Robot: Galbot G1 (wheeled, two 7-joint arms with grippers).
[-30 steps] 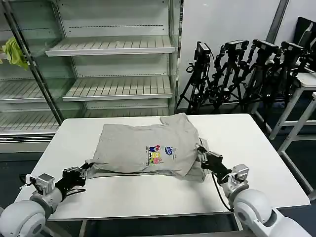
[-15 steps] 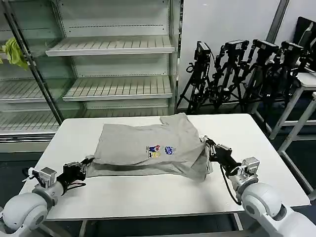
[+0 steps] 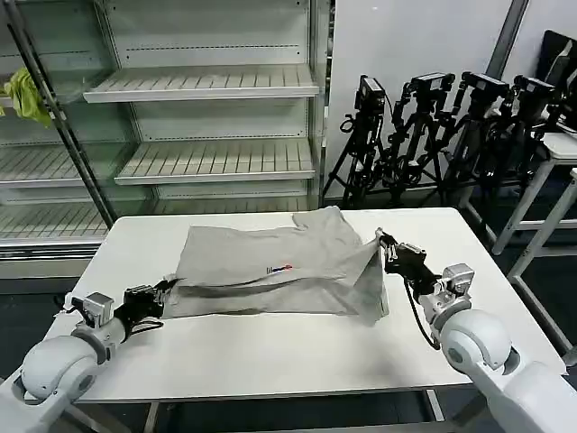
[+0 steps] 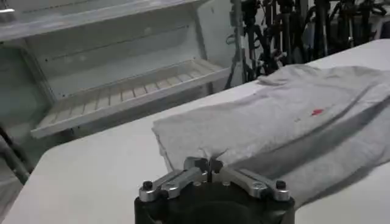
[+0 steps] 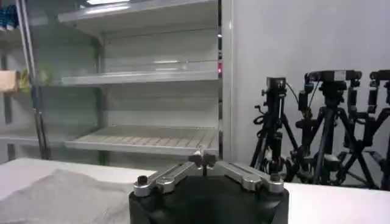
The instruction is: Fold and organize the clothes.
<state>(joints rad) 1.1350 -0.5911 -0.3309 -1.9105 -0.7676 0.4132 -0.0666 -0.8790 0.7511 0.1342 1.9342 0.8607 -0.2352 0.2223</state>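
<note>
On the white counter (image 3: 270,352) the T-shirt (image 3: 279,271) lies centred. My right claw (image 3: 382,242), clamped on its 3 o'clock edge, has carried that side up toward 12; my left claw (image 3: 169,290) stays clamped at 9 o'clock.

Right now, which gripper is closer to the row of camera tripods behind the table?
Right. The right gripper, pinching the T-shirt edge, sits on the table side nearest the tripods. The left gripper holds the opposite near corner, far across the table.
</note>
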